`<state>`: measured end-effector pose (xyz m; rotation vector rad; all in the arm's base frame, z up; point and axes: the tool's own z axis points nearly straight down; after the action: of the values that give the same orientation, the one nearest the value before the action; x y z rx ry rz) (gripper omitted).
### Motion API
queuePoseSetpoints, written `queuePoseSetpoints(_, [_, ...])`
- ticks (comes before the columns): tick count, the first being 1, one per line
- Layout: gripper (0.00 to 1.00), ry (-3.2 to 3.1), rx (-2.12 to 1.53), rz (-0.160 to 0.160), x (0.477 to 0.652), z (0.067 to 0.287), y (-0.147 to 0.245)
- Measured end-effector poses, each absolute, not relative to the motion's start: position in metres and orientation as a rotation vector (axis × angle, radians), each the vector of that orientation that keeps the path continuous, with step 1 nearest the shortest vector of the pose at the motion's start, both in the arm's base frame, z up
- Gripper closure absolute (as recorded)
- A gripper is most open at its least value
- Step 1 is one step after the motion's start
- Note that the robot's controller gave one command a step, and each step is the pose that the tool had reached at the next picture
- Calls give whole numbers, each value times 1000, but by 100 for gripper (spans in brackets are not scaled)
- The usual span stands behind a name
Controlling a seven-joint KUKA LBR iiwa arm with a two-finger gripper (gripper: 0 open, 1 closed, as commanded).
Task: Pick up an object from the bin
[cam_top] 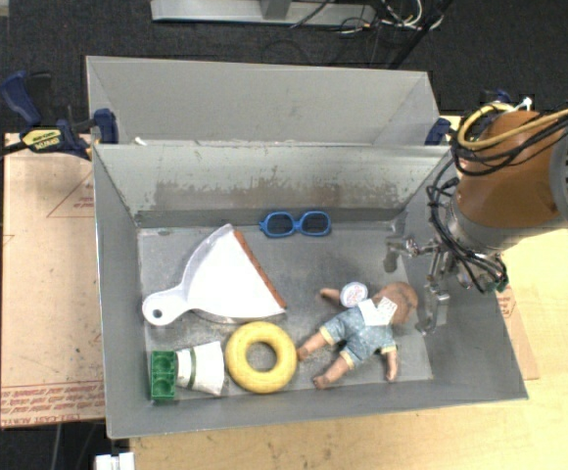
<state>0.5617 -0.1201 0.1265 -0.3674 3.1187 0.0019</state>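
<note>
Closest to the front wall of the grey bin (118, 262), a small white container with a green cap (181, 371) is laid on its side in the left corner. A yellow ring (260, 356) is placed flat just beside it on the right. Behind them a white dustpan (220, 280) with a brown edge is spread over the left part of the floor, with its handle pointed to the left wall. A pair of blue sunglasses (296, 224) is set at the foot of the back wall, well apart from the other things. Between the sunglasses and the doll a wide piece of bare floor is left, and it is continued up to the right wall. The left half of the bin is more crowded.

A small doll (357, 336) in blue clothes is laid in the front right part of the floor, with the legs turned toward the ring and the head toward the right wall. The end effector (429, 306) is found low inside the bin near the right wall, just beside the head of the doll. The arm with its orange cover (504, 189) is seen above the right rim. How far the end effector is open cannot be told. It also cannot be told whether the doll is touched or held by it.
</note>
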Motion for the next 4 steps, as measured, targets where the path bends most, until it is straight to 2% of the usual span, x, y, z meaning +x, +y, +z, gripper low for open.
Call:
queuePoseSetpoints(1, [0, 3117, -329, -1, 569, 108, -111])
queuePoseSetpoints(2, [100, 3119, 341, -1, 548, 72, -102])
queuePoseSetpoints(3, [100, 3117, 337, -1, 548, 71, -101])
queuePoseSetpoints(4, [100, 3128, 344, 4, 546, 112, -99])
